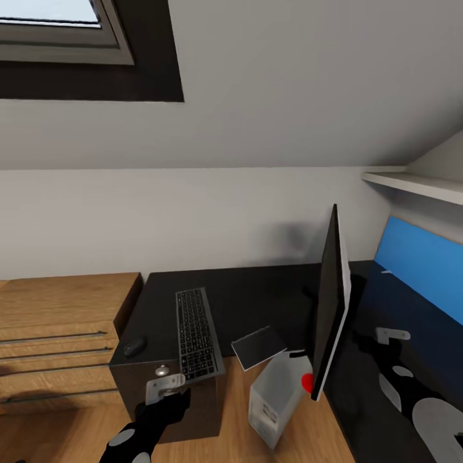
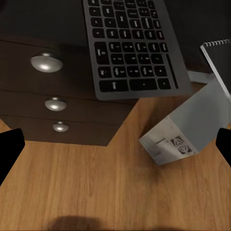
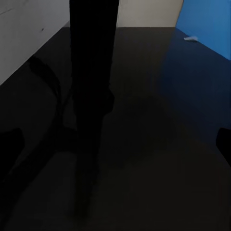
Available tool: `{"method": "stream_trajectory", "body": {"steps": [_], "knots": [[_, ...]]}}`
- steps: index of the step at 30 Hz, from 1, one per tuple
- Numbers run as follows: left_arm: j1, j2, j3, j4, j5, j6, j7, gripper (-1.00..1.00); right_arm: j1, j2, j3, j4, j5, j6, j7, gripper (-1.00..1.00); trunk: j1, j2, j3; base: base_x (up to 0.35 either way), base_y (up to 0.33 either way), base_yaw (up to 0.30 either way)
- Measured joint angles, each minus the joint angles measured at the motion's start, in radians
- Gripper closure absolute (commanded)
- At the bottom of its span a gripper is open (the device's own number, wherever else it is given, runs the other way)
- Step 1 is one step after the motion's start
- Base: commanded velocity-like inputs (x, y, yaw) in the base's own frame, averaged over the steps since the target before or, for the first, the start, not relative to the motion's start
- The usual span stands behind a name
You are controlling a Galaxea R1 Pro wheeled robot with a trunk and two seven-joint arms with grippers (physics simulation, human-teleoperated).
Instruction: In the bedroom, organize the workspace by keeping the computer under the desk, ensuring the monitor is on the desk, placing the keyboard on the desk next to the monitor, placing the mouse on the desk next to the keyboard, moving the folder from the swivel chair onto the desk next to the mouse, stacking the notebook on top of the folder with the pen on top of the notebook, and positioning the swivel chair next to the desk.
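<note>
Desk [image 1: 257,302] first: your biggest piece is a glossy black L-shaped top with a blue back panel [image 1: 424,263] and a dark drawer unit with round metal knobs [image 2: 46,62]. On it the monitor [image 1: 329,308] stands edge-on to you, thin, stiff and top-heavy on a slim stand, so it looks fragile; I'd steady it low by the stand, never by the screen. Below the desk edge the computer [image 1: 276,395] sits tilted on the wood floor, a boxy pale grey case, likely heavy and smooth, best pushed on its flat sides. The keyboard [image 1: 196,334] overhangs the front edge, rigid and light; pinch a long edge. The notebook [image 1: 258,347], thin and dark, lies beside it, and the small rounded mouse [image 1: 135,347] may slip. Your left gripper [image 1: 166,388] hovers spread wide by the drawers; the right gripper [image 1: 392,334] is open over the desk.
</note>
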Motion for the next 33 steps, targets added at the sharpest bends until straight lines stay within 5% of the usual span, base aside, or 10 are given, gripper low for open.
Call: {"method": "stream_trajectory", "body": {"steps": [33], "knots": [[0.0, -0.001, -0.012, 0.028, 0.0, -0.001, -0.001, -1.0, 0.0, -0.001, 0.007, -0.006, 0.004, -0.006, 0.041, -1.0, 0.0, 0.0, 0.0, 0.062, -0.03, 0.0]]}}
